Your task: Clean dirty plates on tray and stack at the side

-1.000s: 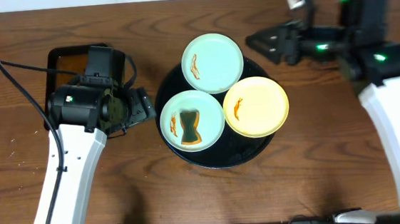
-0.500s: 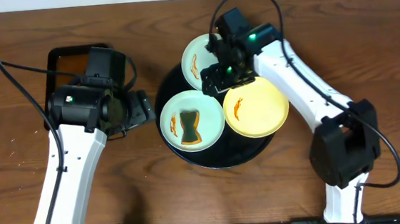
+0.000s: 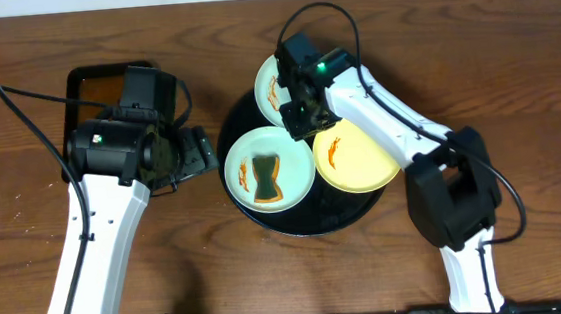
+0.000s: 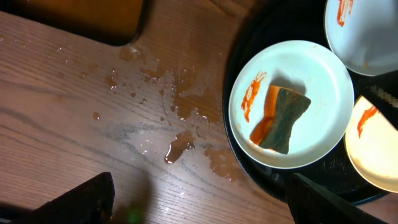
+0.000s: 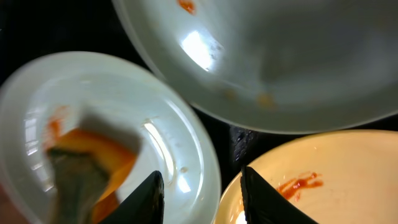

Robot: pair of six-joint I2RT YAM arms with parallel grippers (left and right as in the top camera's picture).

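Three dirty plates sit on the round black tray (image 3: 300, 219). A mint-blue plate (image 3: 272, 78) lies at the back, partly under my right arm. A mint-blue plate (image 3: 292, 181) at front left carries a sauce-stained sponge (image 3: 265, 176). A yellow plate (image 3: 366, 160) lies at front right. My right gripper (image 3: 302, 115) is open and empty, low over the gap where the three plates meet (image 5: 202, 199). My left gripper (image 3: 196, 150) is open and empty over the table, left of the tray (image 4: 196, 210). The left wrist view shows the sponge (image 4: 283, 118) on its plate (image 4: 323, 81).
A rectangular black tray of brown liquid (image 3: 104, 86) stands at the back left, behind my left arm. Spilled water (image 4: 180, 144) wets the wood between it and the round tray. The right wrist view shows the back plate (image 5: 280, 56) and the yellow plate (image 5: 329, 180).
My right arm has swung in from the back right and now reaches over the tray, its gripper down between the plates. The left arm, plates and sponge have not moved.
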